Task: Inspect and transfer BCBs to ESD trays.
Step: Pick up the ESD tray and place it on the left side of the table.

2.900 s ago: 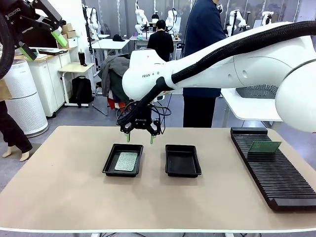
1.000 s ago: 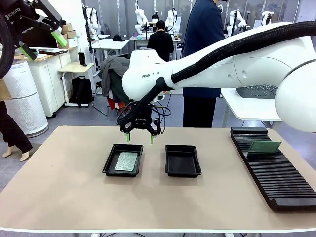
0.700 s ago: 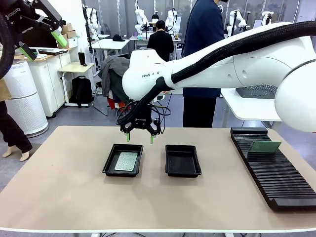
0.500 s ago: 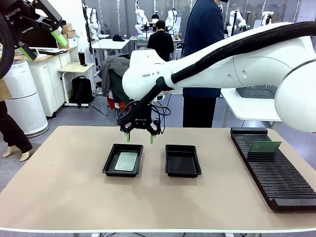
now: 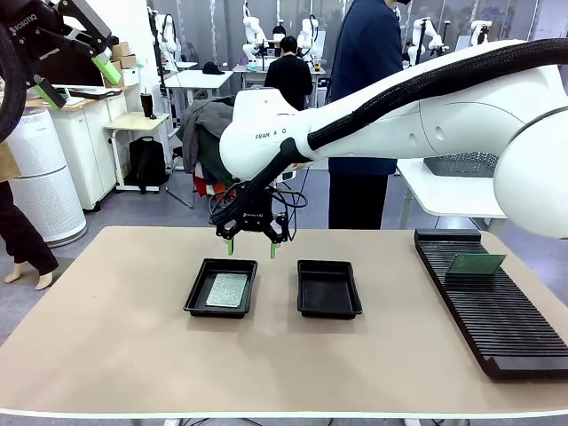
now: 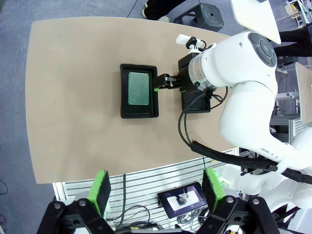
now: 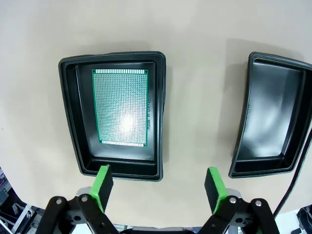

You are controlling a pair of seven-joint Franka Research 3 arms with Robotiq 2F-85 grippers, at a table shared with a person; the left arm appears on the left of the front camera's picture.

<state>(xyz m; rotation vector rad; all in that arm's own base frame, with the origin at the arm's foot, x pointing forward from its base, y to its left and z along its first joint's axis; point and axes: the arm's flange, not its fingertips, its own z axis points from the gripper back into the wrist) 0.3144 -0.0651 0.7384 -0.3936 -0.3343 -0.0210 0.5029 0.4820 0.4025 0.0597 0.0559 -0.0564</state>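
High up on the left, the left gripper (image 5: 76,80) hangs in the air. Its fingers are spread wide and hold nothing. On the table (image 5: 106,337), the left tray (image 5: 195,297) has one green board (image 5: 227,289) lying flat on its floor. The right gripper (image 5: 251,248) hovers above the trays, near the gap between them. Its fingers are apart and hold nothing too. Next comes the second tray (image 5: 328,312), with no board in it. Far right, a second board (image 5: 475,263) stands in the black rack (image 5: 497,328). Nothing on the table has moved since the earlier pictures, and both arms stay still. I think one board is done and the board in the rack is next.
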